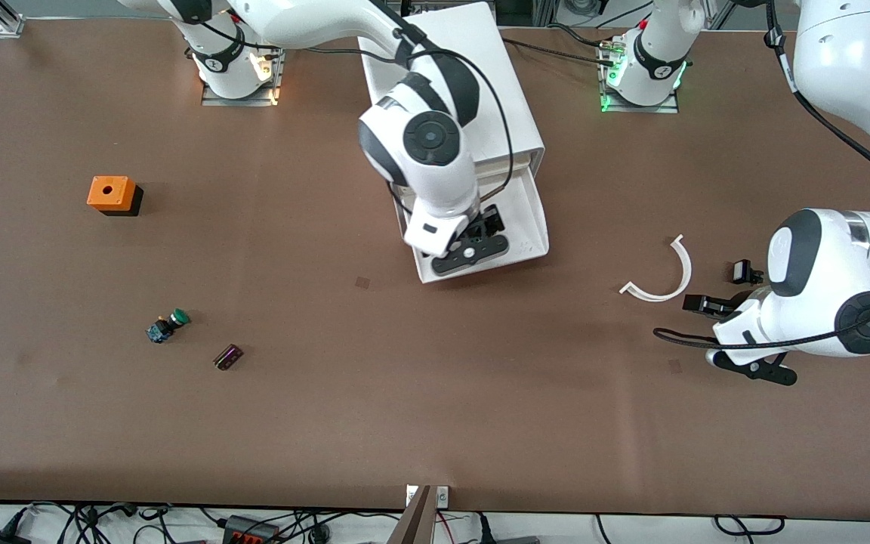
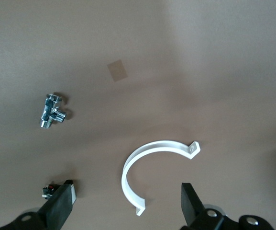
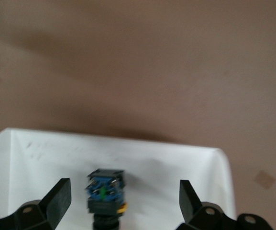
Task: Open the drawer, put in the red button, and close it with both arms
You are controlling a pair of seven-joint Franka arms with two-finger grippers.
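Observation:
The drawer (image 1: 529, 219) stands pulled out of the white cabinet (image 1: 473, 75) toward the front camera. My right gripper (image 1: 489, 221) hangs over it, open. In the right wrist view the red button (image 3: 105, 191) lies on the drawer's white floor (image 3: 42, 158) between the spread fingers of the right gripper (image 3: 124, 186), touching neither. Only its black and blue body shows; the cap is cut off at the frame's edge. My left gripper (image 1: 722, 287) waits open well above the table at the left arm's end, beside a white curved clip (image 1: 686, 268).
An orange box with a hole (image 1: 112, 193), a green-capped button (image 1: 169, 325) and a small dark part (image 1: 228, 357) lie toward the right arm's end. In the left wrist view the left gripper (image 2: 127, 188) hovers over the clip (image 2: 152, 146), with a chrome fitting (image 2: 51, 111) nearby.

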